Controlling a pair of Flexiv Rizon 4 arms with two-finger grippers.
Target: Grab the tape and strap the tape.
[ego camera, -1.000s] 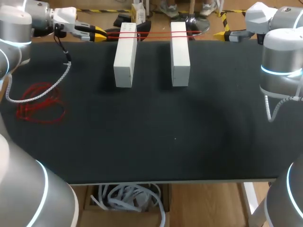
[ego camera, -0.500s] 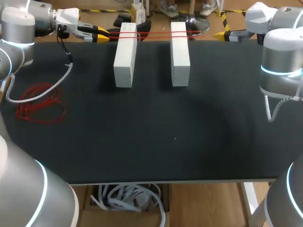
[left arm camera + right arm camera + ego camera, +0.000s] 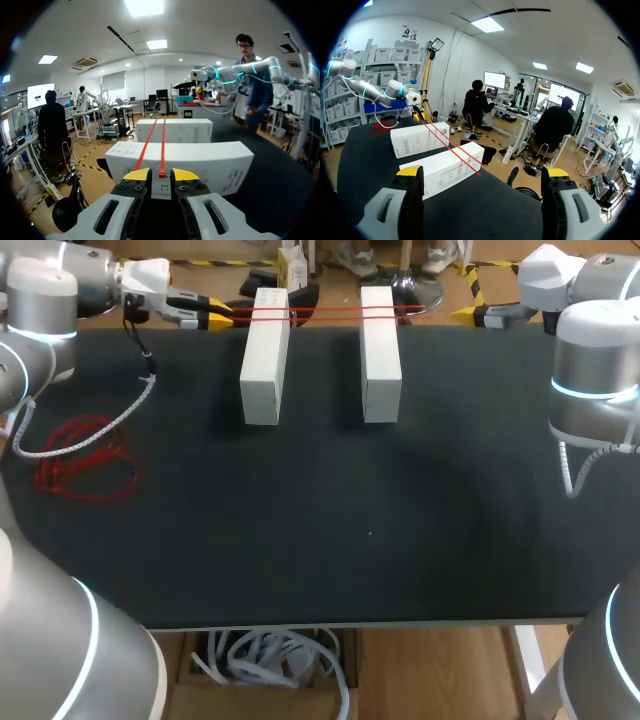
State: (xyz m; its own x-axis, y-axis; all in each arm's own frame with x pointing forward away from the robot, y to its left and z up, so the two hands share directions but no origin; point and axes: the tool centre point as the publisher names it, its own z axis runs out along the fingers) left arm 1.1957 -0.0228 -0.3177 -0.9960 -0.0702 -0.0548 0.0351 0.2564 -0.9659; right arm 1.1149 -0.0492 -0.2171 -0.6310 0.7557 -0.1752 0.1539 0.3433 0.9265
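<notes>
left pincer (image 3: pixel 160 174) part open at red tape (image 3: pixel 163 150), right pincer (image 3: pixel 482 172) spread wide

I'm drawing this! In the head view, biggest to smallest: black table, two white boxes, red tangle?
Largest: black table.
Then left white box, right white box, red tangle: too alike to rank.

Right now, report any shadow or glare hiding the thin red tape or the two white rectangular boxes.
Head view: the thin red tape reads clearly across the two white rectangular boxes; only soft shadows on the black table mat. Left wrist view: no glare on the tape at the left gripper. Right wrist view: boxes evenly lit, tape plain.
</notes>
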